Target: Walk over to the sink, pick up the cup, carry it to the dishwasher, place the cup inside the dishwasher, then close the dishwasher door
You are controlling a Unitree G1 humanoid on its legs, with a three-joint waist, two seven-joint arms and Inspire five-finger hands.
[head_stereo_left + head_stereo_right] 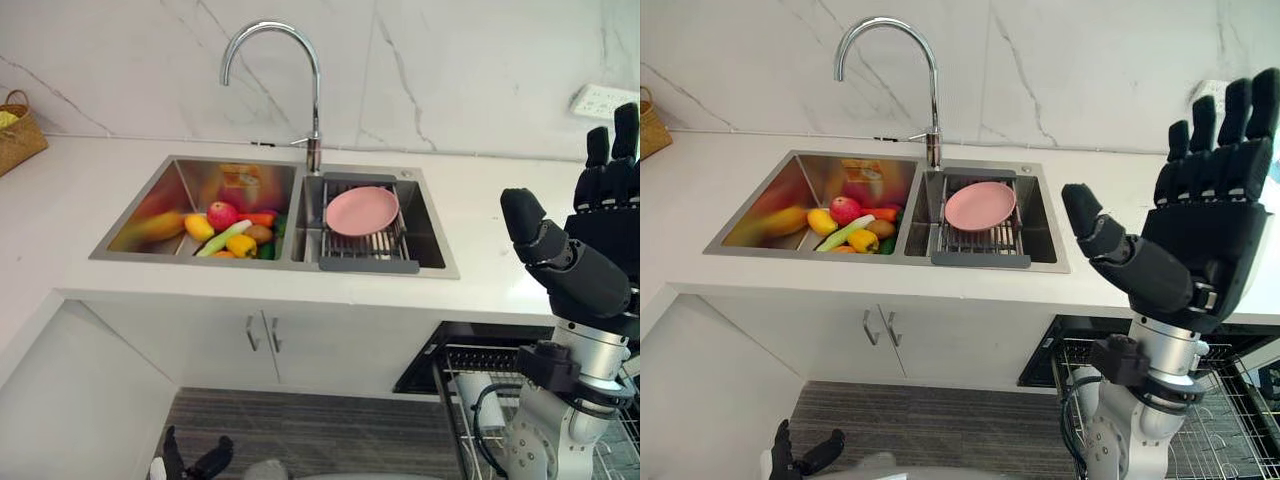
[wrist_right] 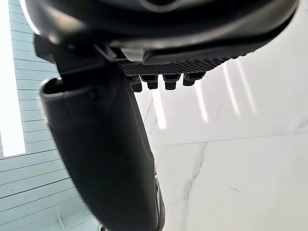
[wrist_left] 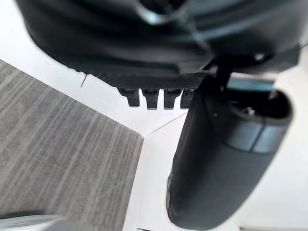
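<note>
White marble wall (image 1: 450,60) backs a white counter (image 1: 60,220) that turns a corner at the robot's left. Below it are white cabinet doors (image 1: 200,345) and a grey striped floor (image 1: 320,430).

Set into the counter is the steel sink (image 1: 880,258), which has two basins. To its right, under the counter edge, the dishwasher (image 1: 1040,365) stands open with its wire basket (image 1: 1230,430) pulled out.

The right hand (image 1: 1200,240) is raised above that basket, well above the counter and to the right of the sink. Its fingers are straight and pointing up, its thumb is spread wide towards the sink, and its palm is empty.

A curved chrome faucet (image 1: 315,90) rises behind the divider between the basins. A dark drain rack (image 1: 370,250) spans the right basin, and a pink plate (image 1: 362,210) lies on it. The left basin holds a heap of fruit and vegetables. A red apple (image 1: 221,214), a carrot (image 1: 258,219) and a yellow pepper (image 1: 240,245) are among them.

A wicker basket (image 1: 20,135) sits on the counter at the far left, and a white socket (image 1: 600,100) is on the wall at the far right.

The left hand (image 1: 195,460) hangs low over the floor in front of the cabinet, its fingers loosely extended and holding nothing.
</note>
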